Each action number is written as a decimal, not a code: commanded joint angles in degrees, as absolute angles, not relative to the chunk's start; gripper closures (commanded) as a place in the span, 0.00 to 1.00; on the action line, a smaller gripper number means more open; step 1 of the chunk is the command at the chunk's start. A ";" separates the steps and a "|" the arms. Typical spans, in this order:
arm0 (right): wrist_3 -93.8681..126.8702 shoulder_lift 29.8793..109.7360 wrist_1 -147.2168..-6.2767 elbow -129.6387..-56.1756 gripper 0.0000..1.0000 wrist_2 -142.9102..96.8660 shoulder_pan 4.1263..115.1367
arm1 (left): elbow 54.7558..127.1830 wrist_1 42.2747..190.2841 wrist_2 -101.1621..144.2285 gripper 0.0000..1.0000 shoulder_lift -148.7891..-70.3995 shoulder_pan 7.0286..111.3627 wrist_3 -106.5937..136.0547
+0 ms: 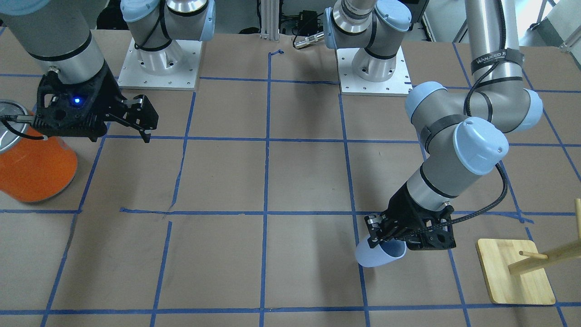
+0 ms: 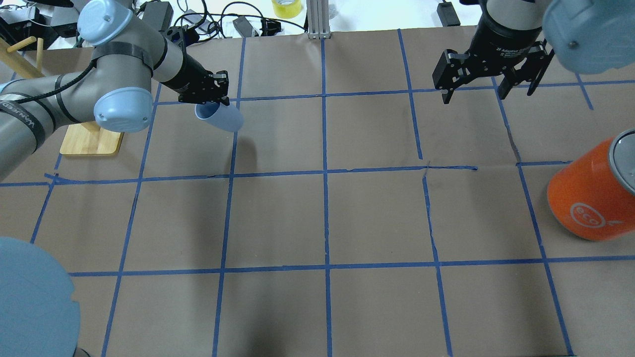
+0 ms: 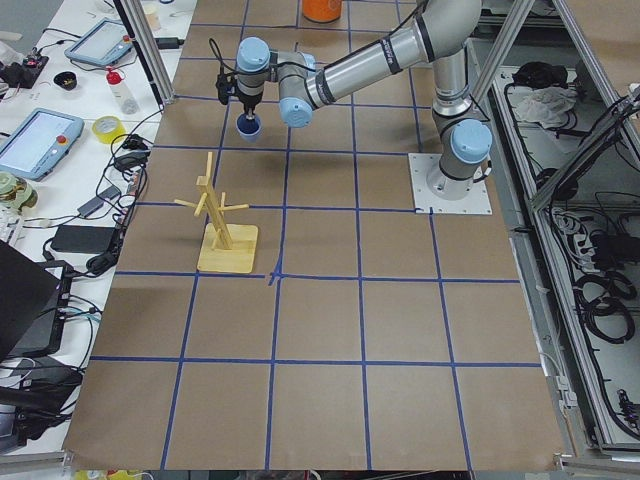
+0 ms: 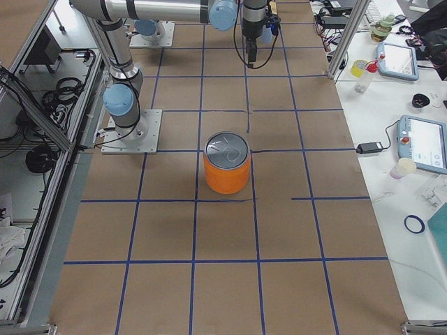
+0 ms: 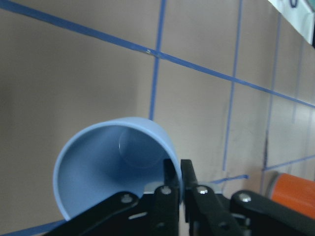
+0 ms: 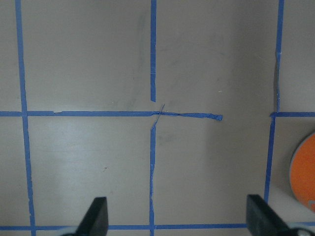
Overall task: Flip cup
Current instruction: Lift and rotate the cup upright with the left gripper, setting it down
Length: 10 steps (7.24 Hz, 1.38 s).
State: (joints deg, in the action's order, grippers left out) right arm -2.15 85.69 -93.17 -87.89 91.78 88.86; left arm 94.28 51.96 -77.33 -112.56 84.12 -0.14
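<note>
The pale blue cup (image 2: 221, 118) hangs tilted from my left gripper (image 2: 211, 99), which is shut on its rim, one finger inside and one outside. It is held a little above the table at the far left. In the left wrist view the cup's blue inside (image 5: 113, 162) faces the camera, with the fingertips (image 5: 170, 172) pinching the wall. The cup also shows in the front view (image 1: 379, 260) and the left side view (image 3: 247, 127). My right gripper (image 2: 488, 91) is open and empty above the far right of the table, far from the cup.
A large orange can (image 2: 590, 198) with a metal lid stands at the right edge, near my right arm. A wooden peg rack on a bamboo base (image 2: 92, 141) stands just left of the cup. Blue tape lines grid the brown table.
</note>
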 commanded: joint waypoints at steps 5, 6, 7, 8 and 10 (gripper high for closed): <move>-2.11 85.69 -93.16 -87.89 0.00 91.49 88.86 | 89.38 53.53 -90.79 0.95 -118.82 84.20 -12.91; -2.11 85.69 -93.16 -87.89 0.00 91.49 88.86 | 89.38 53.44 -91.75 0.93 -119.61 84.20 -12.92; -2.11 85.69 -93.25 -87.89 0.00 91.41 88.86 | 89.38 53.52 -91.84 0.86 -119.79 84.20 -13.01; -2.11 85.69 -93.16 -87.89 0.00 91.41 88.86 | 89.30 53.53 -91.93 0.62 -119.62 84.20 -13.27; -2.11 85.69 -93.25 -87.89 0.00 91.23 88.86 | 89.30 53.79 -93.33 0.24 -117.87 84.20 -13.19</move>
